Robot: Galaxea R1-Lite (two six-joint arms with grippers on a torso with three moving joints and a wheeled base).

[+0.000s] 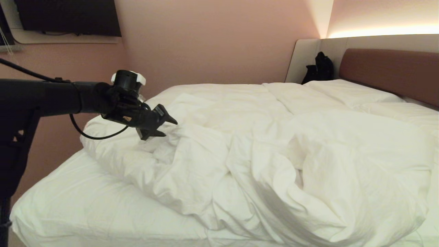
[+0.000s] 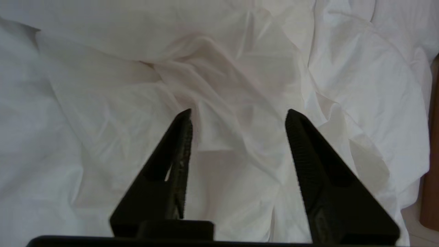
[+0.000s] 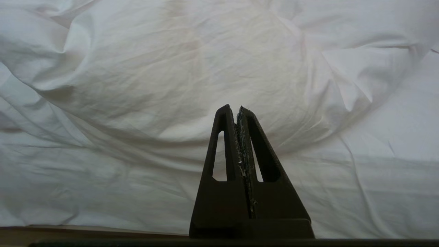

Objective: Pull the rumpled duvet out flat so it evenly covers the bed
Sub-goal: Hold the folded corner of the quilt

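Over the bed's (image 1: pixel 85 206) left edge our left gripper (image 1: pixel 168 128) hangs with jaws parted and empty above the duvet (image 1: pixel 260 151), bunched mid-bed with sheet bare at the foot. We risk pinching one thin fold that slips. Our right gripper (image 3: pixel 238 109) sits clenched, empty.

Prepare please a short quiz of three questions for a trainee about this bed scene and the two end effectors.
1. True or false: the thick, puffy white duvet already lies flat over the large low bed.
2. Which end effector stands open over the duvet? A) left B) right
3. Fill in: the bare white mattress sheet shows at the ___ near corner in the head view.

Key:
1. False; it is bunched in folds.
2. A; the left end effector is open with nothing between its fingers, while the right end effector is shut.
3. Left.
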